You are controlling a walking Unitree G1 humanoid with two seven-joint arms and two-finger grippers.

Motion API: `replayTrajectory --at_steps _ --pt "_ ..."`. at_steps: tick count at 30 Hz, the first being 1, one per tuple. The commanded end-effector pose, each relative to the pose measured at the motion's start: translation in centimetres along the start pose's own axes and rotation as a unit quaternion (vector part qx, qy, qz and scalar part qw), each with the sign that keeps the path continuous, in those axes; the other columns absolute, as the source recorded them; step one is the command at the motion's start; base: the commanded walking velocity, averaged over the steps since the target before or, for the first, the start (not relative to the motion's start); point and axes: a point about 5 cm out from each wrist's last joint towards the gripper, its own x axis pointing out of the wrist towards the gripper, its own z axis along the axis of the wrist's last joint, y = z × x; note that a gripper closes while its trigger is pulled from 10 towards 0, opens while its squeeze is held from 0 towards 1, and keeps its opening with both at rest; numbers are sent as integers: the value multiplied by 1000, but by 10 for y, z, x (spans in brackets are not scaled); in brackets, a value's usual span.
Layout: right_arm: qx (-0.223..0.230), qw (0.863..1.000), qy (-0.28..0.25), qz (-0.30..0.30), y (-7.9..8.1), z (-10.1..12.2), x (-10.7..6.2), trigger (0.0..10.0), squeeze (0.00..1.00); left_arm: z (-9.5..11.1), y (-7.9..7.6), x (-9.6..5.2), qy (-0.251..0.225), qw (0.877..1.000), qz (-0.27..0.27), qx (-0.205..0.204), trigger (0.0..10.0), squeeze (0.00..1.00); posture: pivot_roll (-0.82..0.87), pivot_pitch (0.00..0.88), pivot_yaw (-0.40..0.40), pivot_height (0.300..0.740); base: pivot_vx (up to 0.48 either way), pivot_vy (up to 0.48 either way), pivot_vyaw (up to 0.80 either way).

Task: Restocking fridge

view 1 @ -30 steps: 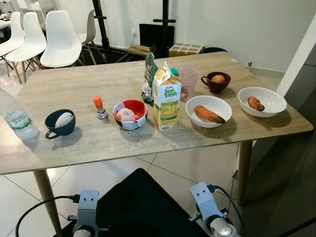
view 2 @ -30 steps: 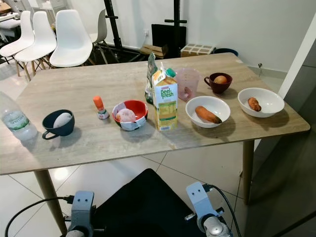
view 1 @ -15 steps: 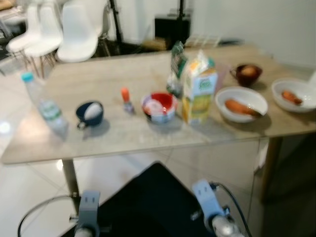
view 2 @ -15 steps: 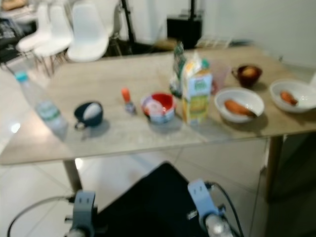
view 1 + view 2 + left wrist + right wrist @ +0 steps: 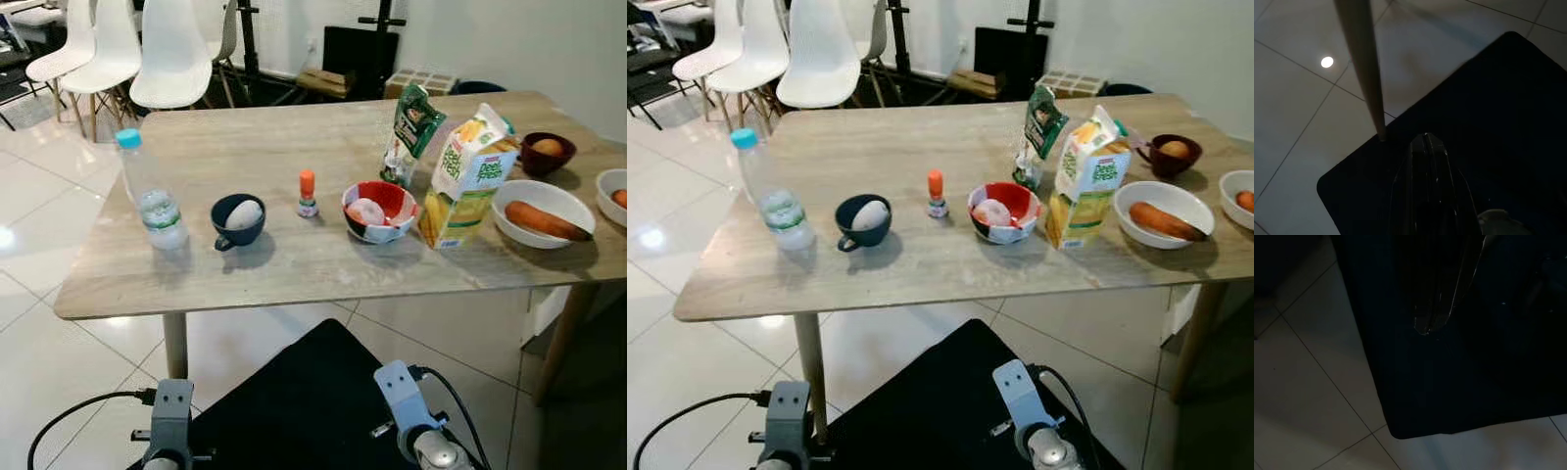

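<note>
A wooden table (image 5: pixel 245 274) stands before me with food and drink on it. From left to right I see a water bottle (image 5: pixel 147 196), a dark blue cup holding an egg (image 5: pixel 238 219), a small orange-capped bottle (image 5: pixel 308 193), a red bowl (image 5: pixel 379 211), a green bag (image 5: pixel 409 132) and a juice carton (image 5: pixel 468 176). Past them a white bowl holds a carrot (image 5: pixel 544 211). Both arms hang low in front of the table. My left gripper (image 5: pixel 1425 136) is shut with nothing in it, above the floor. My right gripper (image 5: pixel 1422 330) sits in deep shade.
A dark red cup (image 5: pixel 547 153) and a second white bowl (image 5: pixel 615 191) are at the table's right end. White chairs (image 5: pixel 176 54) stand behind the table. A table leg (image 5: pixel 1361 68) is close to my left gripper. Tiled floor lies to the left.
The camera has swung left, so the whole table has shifted right in view and the water bottle now shows fully. Nothing on the table has moved; both arms still hang.
</note>
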Motion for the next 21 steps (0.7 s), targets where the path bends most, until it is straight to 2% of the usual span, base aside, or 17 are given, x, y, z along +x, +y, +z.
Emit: replayTrajectory --at_steps 1,5,9,10,11,13,14,16,18,21 --pt "1 1000 11 -3 -3 -5 -2 10000 0 -5 0 -2 13 1000 -3 5 10000 0 -61 74 55 740 0 0 0" --pt "0 1000 12 -9 -6 -6 -2 10000 0 -5 0 -2 13 1000 -5 10 10000 0 -61 74 57 740 0 0 0" --pt "1 999 13 -31 -19 -6 -3 10000 0 -3 0 -1 6 1000 -11 26 10000 0 -61 72 58 740 0 0 0" --pt "10 999 12 -45 -30 -6 -4 10000 0 1 -1 0 -6 999 -21 46 10000 0 -60 72 58 740 0 0 0" --pt "10 999 12 -45 -30 -6 -4 10000 0 1 -1 0 -6 999 -21 46 10000 0 -60 72 58 740 0 0 0" --pt "16 999 5 -35 -39 -4 -5 10000 0 4 -5 -1 -23 995 -49 79 10000 0 -58 70 58 740 0 0 0" --pt "16 999 5 -35 -39 -4 -5 10000 0 4 -5 -1 -23 995 -49 79 10000 0 -58 70 58 740 0 0 0" --pt "16 1000 -15 3 -44 0 -7 10000 0 6 -8 -3 -40 990 -87 103 10000 0 -62 71 61 740 0 0 0" --pt "4 999 -31 42 -48 2 -9 10000 0 10 -9 -5 -60 987 -110 98 10000 0 -62 71 61 740 0 0 0" --pt "-20 996 -25 85 -53 -4 -15 10000 0 23 -11 -8 -100 980 -156 73 10000 0 -72 73 68 740 0 0 0"
